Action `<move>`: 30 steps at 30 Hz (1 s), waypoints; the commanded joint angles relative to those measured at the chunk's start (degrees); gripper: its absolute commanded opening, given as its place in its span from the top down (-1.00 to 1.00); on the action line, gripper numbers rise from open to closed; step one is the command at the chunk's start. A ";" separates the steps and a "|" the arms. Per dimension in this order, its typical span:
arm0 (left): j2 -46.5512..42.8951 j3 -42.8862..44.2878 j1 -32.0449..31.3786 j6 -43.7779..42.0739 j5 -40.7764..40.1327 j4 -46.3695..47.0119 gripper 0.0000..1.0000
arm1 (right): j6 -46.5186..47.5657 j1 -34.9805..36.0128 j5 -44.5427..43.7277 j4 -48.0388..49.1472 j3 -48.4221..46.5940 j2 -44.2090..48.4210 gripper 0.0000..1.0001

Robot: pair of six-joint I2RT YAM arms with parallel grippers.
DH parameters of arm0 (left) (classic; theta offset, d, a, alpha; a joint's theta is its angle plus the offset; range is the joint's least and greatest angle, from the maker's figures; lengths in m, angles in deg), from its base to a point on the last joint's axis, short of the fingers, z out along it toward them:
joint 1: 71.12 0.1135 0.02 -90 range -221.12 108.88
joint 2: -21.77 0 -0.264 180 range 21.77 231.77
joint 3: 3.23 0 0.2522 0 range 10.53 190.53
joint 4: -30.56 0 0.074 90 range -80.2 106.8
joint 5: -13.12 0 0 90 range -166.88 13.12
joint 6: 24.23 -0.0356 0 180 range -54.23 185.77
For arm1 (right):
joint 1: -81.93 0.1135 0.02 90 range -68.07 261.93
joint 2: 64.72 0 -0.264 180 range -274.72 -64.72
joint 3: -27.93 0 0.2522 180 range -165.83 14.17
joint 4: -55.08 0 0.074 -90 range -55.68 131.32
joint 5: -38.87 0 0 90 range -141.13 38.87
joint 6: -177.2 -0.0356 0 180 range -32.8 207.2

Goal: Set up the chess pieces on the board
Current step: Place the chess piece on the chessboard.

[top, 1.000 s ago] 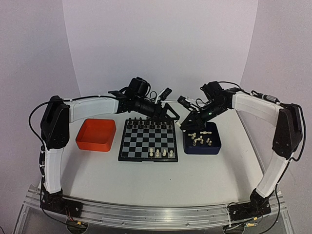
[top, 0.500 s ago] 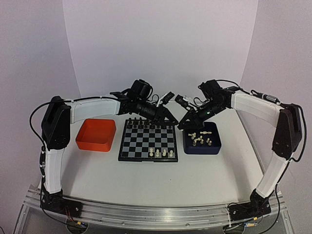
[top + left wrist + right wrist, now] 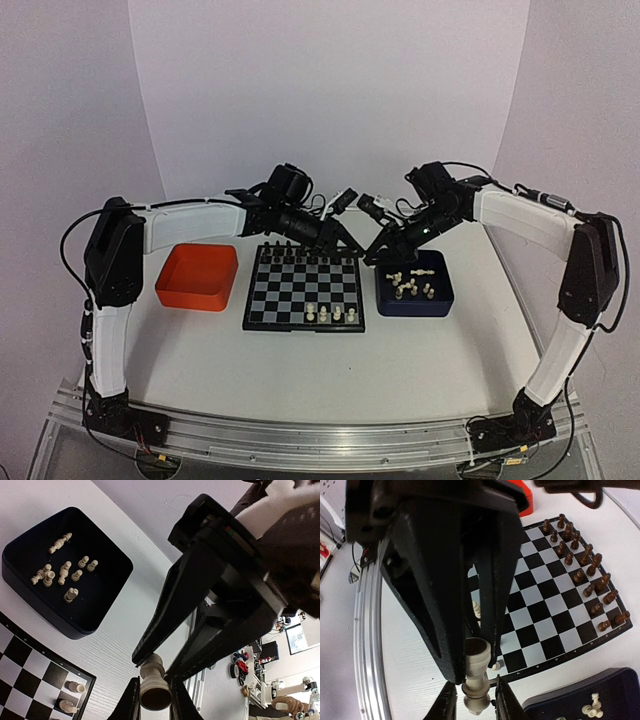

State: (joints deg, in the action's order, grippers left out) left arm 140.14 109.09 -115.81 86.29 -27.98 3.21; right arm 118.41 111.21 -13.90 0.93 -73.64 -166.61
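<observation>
Two pincers meet in the air over the surface (image 3: 300, 370), just past the far right corner of the board (image 3: 305, 290), and one cream piece (image 3: 155, 687) is between them. The left pincer (image 3: 152, 702) is closed on this piece, with its fingers pressing on both sides. The right pincer (image 3: 476, 702) is a little open: its fingers stand just beside the piece and seem not to touch it. Four cream pieces (image 3: 330, 314) stand on the near row of the board, and black pieces (image 3: 305, 256) fill the far two rows. More cream ones lie in the blue tray (image 3: 415, 308).
</observation>
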 commanded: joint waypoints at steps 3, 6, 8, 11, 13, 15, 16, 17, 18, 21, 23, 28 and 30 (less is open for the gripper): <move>-9.71 -9.95 0.13 -0.56 -11.20 12.12 1.00 | -15.08 0.39 -2.18 14.29 1.42 3.71 -0.59; -13.99 -15.75 0.22 0.63 -18.04 20.27 1.00 | -24.45 0.35 -3.14 30.53 9.09 7.44 -0.69; -17.70 -20.46 0.59 2.00 -20.14 27.68 1.00 | -33.71 0.37 -6.04 41.00 14.22 9.70 -0.72; -22.45 -28.29 0.83 2.83 -21.84 40.29 1.00 | -46.69 0.34 -8.28 49.23 15.81 10.25 -0.74; -24.77 -32.66 0.88 3.02 -22.64 46.48 1.00 | -54.94 0.31 -6.05 51.34 14.67 9.11 -0.71; -26.71 -35.97 0.93 3.15 -23.57 52.25 1.00 | -63.29 0.35 -2.90 53.88 13.14 7.38 -0.65; -27.59 -37.56 0.89 3.11 -23.95 54.91 1.00 | -67.20 0.32 -1.30 56.19 12.65 6.45 -0.64; -28.30 -39.01 0.91 3.19 -24.04 57.46 1.00 | -70.90 0.29 0.83 59.55 12.28 5.31 -0.62; -28.75 -39.99 0.92 3.07 -23.94 59.29 1.00 | -74.03 0.29 3.06 62.71 11.91 4.19 -0.61; -29.72 -42.05 0.91 2.16 -23.72 62.75 1.00 | -83.97 0.38 8.25 72.83 10.42 0.90 -0.57; -30.16 -42.65 0.87 1.45 -24.36 63.60 1.00 | -89.39 0.41 9.94 78.37 9.36 -1.01 -0.53; -30.55 -43.08 0.92 -0.32 -26.42 65.02 1.00 | -92.55 1.12 13.19 80.16 6.18 -4.04 -0.42; -30.30 -42.70 0.92 -1.45 -27.73 65.01 1.00 | -93.78 1.43 15.48 80.26 4.51 -5.03 -0.39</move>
State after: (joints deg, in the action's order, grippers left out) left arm 112.14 65.94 -114.95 87.62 -52.74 63.38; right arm 31.64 111.67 -4.90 74.64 -63.98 -170.10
